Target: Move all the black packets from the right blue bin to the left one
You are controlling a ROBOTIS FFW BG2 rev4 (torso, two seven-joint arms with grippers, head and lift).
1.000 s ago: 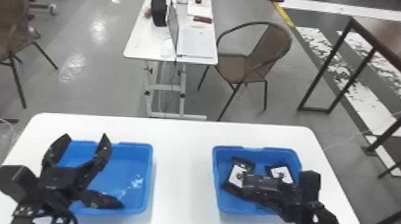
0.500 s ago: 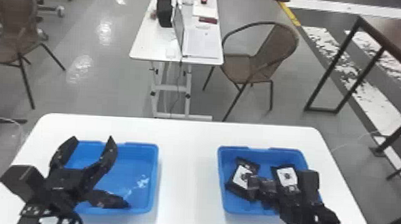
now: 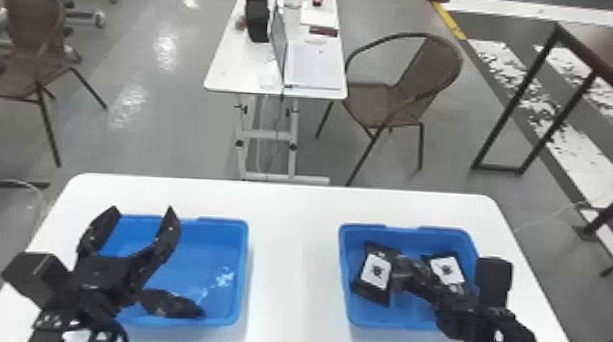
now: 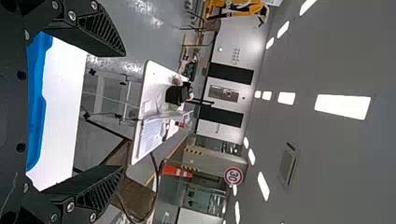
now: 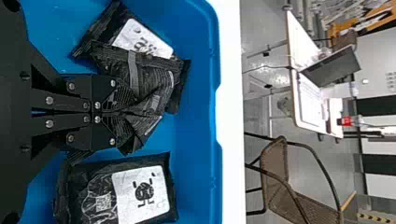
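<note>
Over the left blue bin (image 3: pixel 242 275), my left gripper (image 3: pixel 142 215) is held open with nothing between its fingers; the left wrist view also shows this gripper (image 4: pixel 122 112) spread wide. A dark item (image 3: pixel 173 305) lies at that bin's near side, partly behind the arm; its kind I cannot tell. Down in the right blue bin (image 3: pixel 392 321), my right gripper (image 3: pixel 399 275) is between two black packets, one on the left (image 3: pixel 376 272) and one on the right (image 3: pixel 446 268). Seen from the right wrist, this gripper (image 5: pixel 122 113) is shut on a crumpled black packet (image 5: pixel 152 86), which overlaps a labelled packet (image 5: pixel 142 41); another packet (image 5: pixel 142 192) lies flat beside it.
Both bins stand on a white table (image 3: pixel 293 262), with a bare stretch of tabletop between them. The right bin's walls (image 5: pixel 212 116) surround the right gripper closely. Beyond the table are a small desk (image 3: pixel 225 68) with a laptop and a brown chair (image 3: pixel 399 103).
The head view has swung slightly left, so the scene sits farther right. My right gripper has shifted a little rightward within its bin; my left gripper keeps its place over the left bin.
</note>
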